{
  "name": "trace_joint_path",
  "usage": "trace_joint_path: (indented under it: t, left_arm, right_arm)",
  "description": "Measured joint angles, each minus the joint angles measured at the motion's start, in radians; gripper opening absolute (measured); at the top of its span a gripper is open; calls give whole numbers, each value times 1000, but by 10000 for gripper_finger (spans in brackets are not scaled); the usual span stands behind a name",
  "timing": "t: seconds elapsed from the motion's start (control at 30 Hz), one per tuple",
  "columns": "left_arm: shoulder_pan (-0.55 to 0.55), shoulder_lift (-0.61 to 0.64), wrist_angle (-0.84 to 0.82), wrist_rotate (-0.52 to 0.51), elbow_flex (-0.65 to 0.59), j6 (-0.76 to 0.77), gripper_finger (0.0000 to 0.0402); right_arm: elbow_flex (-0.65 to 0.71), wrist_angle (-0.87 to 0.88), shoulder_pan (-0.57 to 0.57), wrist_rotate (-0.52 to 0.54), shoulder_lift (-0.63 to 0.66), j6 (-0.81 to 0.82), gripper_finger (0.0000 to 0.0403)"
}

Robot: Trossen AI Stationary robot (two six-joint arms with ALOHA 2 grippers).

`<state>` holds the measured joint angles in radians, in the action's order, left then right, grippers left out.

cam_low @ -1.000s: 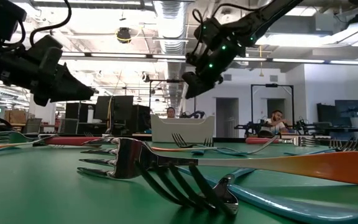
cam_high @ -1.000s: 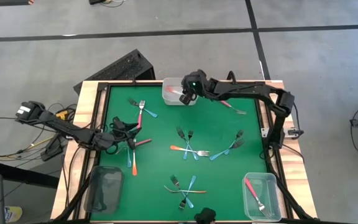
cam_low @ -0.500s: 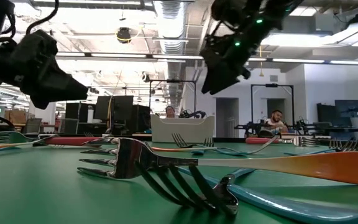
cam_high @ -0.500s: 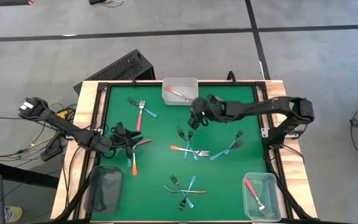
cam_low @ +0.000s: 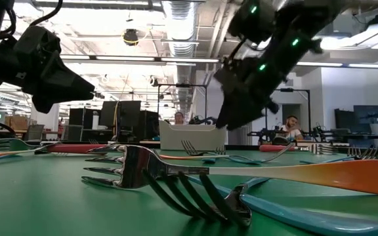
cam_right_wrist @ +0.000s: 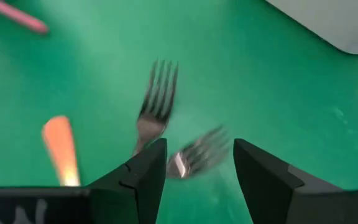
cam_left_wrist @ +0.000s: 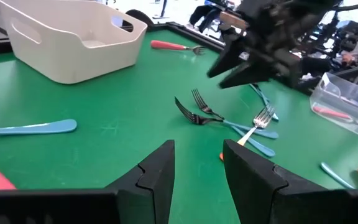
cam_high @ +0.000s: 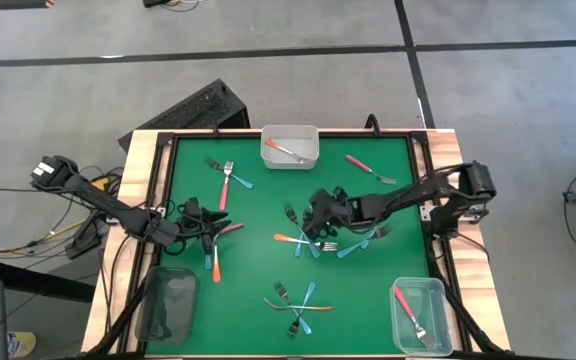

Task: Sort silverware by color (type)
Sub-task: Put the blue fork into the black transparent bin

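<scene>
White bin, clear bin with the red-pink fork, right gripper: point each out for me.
white bin (cam_high: 311, 157), high view, on its right rim.
clear bin (cam_high: 440, 316), high view, on its right wall.
right gripper (cam_high: 318, 222), high view, midway between its open fingertips, above the centre forks.

Robotics lab in an open industrial hall

Exposed ceiling ducts (cam_low: 179, 13), rows of monitors (cam_low: 120, 115), seated people (cam_low: 293, 124) at benches, taped concrete floor (cam_high: 268, 50) around the green test table (cam_high: 258, 205).
</scene>
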<state>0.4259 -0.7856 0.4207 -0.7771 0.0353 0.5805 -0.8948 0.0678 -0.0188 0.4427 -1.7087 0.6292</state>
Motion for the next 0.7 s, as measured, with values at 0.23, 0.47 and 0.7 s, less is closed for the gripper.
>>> trace_joint_path:
  t: [0.23, 0.47, 0.7]
  left_arm:
    - [0, 0, -14, 12, 0, 19, 123]
    - [0, 0, -44, 14, 0, 54, 123]
    - [0, 0, -65, 13, 0, 64, 123]
  right_arm:
    - [2, -9, 110, -115, -70, -26, 210]
    - [1, -49, 138, -261, -80, -96, 195]
    - [1, -72, 138, -311, -90, -127, 116]
